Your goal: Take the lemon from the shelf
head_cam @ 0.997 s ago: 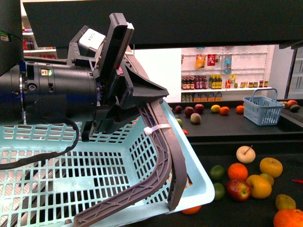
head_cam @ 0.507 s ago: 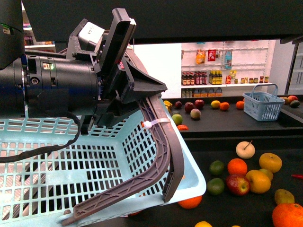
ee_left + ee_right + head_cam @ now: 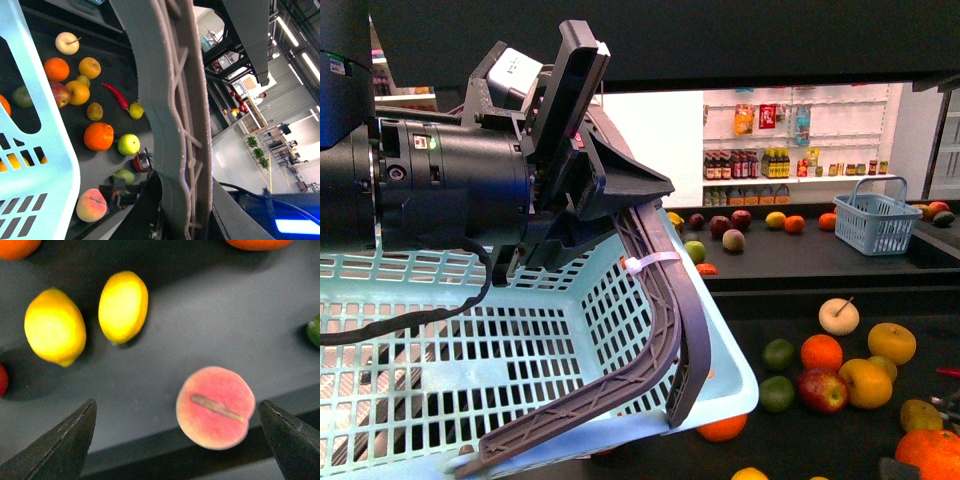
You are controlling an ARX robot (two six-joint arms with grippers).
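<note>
Right wrist view: right claw wide open, empty, black fingers spread over flat black shelf deck. Bright yellow oval lemon lies on deck, back from deck's edge, just beside second yellow oval fruit, not touching. Pink round peach sits at deck's edge, nearer claw than lemon. Front view: left claw clamped on dark grey handle of pale blue plastic basket.

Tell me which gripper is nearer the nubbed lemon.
Right. The right gripper hangs open over the shelf deck, the lemon lying close by; the left gripper is shut on the basket handle, higher up.
</note>
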